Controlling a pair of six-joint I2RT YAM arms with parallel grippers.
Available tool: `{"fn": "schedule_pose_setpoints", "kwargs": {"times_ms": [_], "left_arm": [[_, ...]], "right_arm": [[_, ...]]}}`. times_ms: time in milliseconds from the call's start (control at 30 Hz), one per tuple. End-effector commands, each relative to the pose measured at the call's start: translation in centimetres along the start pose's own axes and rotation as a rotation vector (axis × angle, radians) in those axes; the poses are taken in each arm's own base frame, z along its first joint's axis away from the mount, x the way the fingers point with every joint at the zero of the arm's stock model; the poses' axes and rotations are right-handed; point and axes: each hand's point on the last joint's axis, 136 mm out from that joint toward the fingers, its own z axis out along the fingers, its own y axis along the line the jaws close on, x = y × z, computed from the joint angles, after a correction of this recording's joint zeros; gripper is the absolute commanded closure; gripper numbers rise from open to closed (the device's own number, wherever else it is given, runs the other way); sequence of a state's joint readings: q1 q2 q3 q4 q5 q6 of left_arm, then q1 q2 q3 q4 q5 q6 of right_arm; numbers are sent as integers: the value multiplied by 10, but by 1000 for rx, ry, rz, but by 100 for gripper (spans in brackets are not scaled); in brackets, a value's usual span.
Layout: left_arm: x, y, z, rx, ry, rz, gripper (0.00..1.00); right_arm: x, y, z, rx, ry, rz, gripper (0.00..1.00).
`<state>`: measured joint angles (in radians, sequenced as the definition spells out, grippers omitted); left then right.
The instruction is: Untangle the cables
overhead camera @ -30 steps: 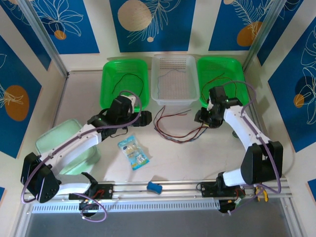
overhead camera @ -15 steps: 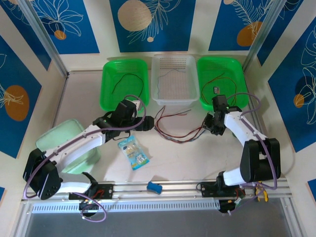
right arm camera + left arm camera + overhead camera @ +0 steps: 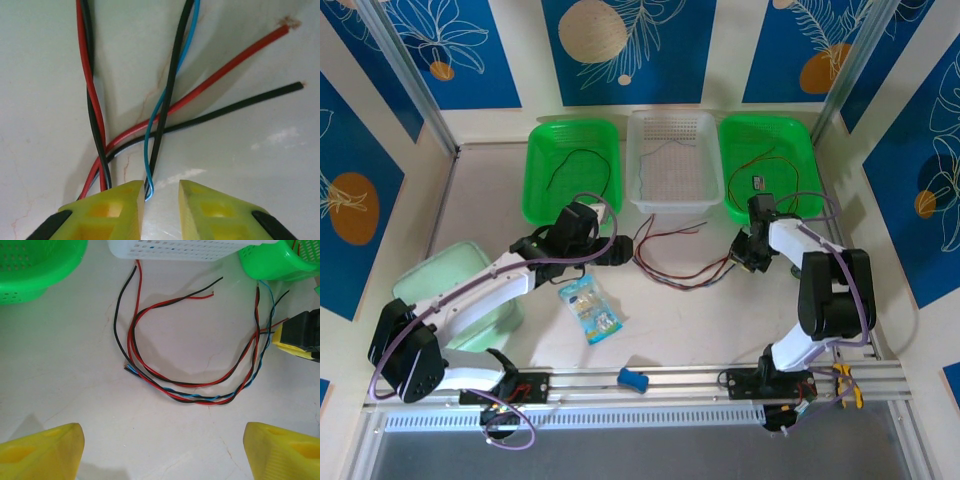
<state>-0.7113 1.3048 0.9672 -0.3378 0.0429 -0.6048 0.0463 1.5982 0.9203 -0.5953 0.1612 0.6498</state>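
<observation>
**Item: loose cable tangle, table centre**

We logged the thin red, black and blue insulated cables (image 3: 197,399) lying twisted on the pale tabletop (image 3: 500,210), at 6 o'clock from the white perforated plastic basket (image 3: 672,160). Left gripper (image 3: 162,450), at 9 o'clock of the tangle: jaws wide apart, holding nothing. Right gripper (image 3: 161,192), at 3 o'clock: jaws nearly together, a blue strand (image 3: 146,145) entering the narrow gap, not visibly pinched.

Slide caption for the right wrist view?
Right end effector, jaws narrowly apart, poised over tangled red, black and blue cables on the pale table.
</observation>
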Motion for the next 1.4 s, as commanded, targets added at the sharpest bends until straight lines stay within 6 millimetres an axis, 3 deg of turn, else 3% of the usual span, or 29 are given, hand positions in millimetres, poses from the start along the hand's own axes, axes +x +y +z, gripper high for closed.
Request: {"fn": "schedule_pose_setpoints", "kwargs": {"times_ms": [0, 300, 400, 533, 633, 767, 1067, 1367], "left_arm": [[0, 0, -7, -14, -11, 5, 17], [-3, -2, -6, -13, -13, 5, 17], [-4, -3, -7, -8, -11, 6, 17], [-3, -1, -9, -18, -13, 6, 17], [-4, -1, -10, -16, -18, 6, 17], [-7, -3, -12, -17, -22, 13, 17], [-21, -20, -15, 33, -31, 36, 17], [-49, -52, -20, 187, -54, 10, 16]], "right_arm": [[-7, 9, 2, -23, -14, -26, 75], [-3, 13, 11, 7, -5, -53, 78], [-1, 11, 14, 28, -8, -64, 84], [0, 8, 12, 41, -25, -65, 99], [1, 9, 4, 33, -40, -70, 100], [4, 15, -21, 9, -87, -77, 100], [31, 20, -86, -132, -157, -68, 100], [46, 56, -162, -412, -299, -253, 100]]}}
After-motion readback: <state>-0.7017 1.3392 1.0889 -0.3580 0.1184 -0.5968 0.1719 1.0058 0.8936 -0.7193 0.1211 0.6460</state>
